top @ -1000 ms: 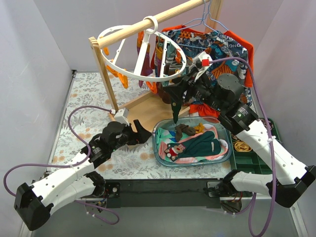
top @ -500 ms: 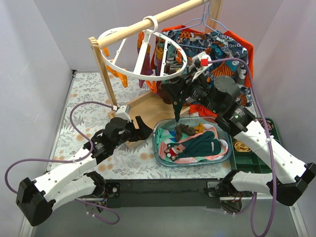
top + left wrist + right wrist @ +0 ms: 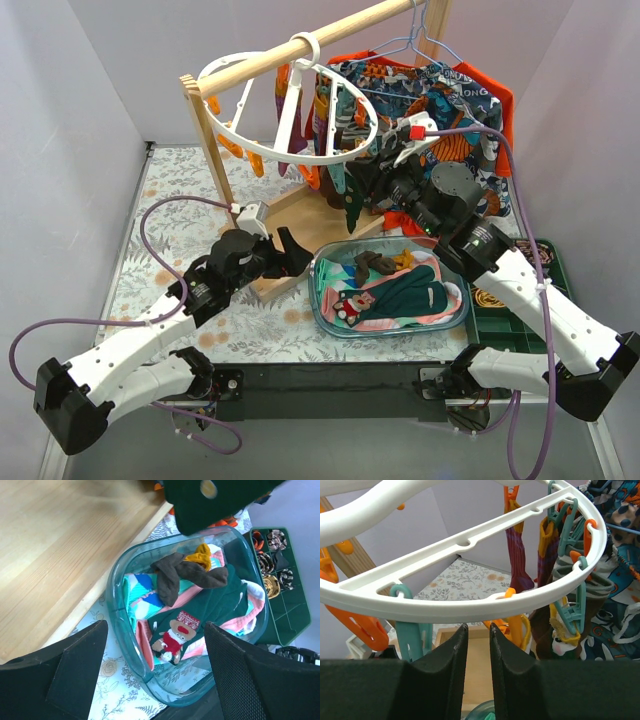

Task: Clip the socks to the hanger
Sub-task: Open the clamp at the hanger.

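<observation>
Starting at the right jaws [image 3: 477, 627]: drawn close, only a thin slit between the pads, aimed about level just beneath the near rim of the hanger [image 3: 470, 547]. Holding nothing; the dotted sock [image 3: 351, 208] hangs from the hanger, going by the overhead view, dark green length dangling straight down below them, above the far-left corner of the bin [image 3: 117, 580]. No sight of anything between the pads from the wrist camera.

Step in hand, at a guess: drawing away from that sock. Already clipped. Next up, probably: moving clear of the sock, held now by the teal peg [image 3: 415, 630] hanging just left of the jaws. Clipping is fiddly for one arm alone, with the ring free to swing on the wooden rail [image 3: 340, 32]. Likely a job for both.

Further out: right arm raised, reaching far and left over the bin, wrist about level by the ring. On the far pegs, hung socks [image 3: 517, 550] already in place.

Over to the left jaws [image 3: 285, 250]: spread wide, nothing in them, low over the wooden base [image 3: 60, 545] just left of the bin, arm stretched forward along the worktop. More laundry waiting in the bin, the teal sock [image 3: 410, 290] among it.
</observation>
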Available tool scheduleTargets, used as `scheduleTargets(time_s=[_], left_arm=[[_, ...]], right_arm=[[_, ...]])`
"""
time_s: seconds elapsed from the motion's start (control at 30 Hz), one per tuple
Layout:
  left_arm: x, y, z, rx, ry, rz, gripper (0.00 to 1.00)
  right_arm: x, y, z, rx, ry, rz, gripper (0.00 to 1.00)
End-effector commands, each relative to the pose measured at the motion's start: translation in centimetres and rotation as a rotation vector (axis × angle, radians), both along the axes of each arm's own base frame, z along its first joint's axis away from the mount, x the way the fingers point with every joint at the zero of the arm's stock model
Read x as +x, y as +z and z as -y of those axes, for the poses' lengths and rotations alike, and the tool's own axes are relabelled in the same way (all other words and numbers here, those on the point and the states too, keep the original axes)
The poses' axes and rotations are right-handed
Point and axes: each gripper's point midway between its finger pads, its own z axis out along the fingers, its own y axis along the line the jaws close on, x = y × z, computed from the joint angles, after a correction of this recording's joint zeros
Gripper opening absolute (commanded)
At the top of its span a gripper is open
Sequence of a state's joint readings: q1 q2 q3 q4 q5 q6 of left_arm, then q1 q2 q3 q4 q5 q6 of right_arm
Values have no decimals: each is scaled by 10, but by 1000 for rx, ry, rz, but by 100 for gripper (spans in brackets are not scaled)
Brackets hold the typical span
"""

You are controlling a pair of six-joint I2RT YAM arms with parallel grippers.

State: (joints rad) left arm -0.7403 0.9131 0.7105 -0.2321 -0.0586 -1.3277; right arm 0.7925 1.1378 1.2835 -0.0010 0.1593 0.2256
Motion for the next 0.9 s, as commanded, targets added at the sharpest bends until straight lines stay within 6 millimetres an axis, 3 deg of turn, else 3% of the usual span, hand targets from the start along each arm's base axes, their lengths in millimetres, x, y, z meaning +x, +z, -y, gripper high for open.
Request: scheduleTargets(time_s=[0.0, 0.27, 0.33, 0.6, 0.87], left_arm=[[1, 35, 11, -43, -64, 100, 76], [-8, 102, 35, -208, -208, 327, 76], [-7, 109, 38, -216, -220, 339, 77], [-4, 157, 33, -262, -185, 421, 77], [-15, 179, 34, -334, -198, 367, 77]], right_arm=[[1, 19, 11, 18, -39, 82, 29], [13, 1, 22, -41, -104, 85, 30], [19, 0, 27, -57, -134, 92, 30], [26, 0, 43, -87, -177, 116, 31], [1, -18, 51, -99, -110, 128, 35]])
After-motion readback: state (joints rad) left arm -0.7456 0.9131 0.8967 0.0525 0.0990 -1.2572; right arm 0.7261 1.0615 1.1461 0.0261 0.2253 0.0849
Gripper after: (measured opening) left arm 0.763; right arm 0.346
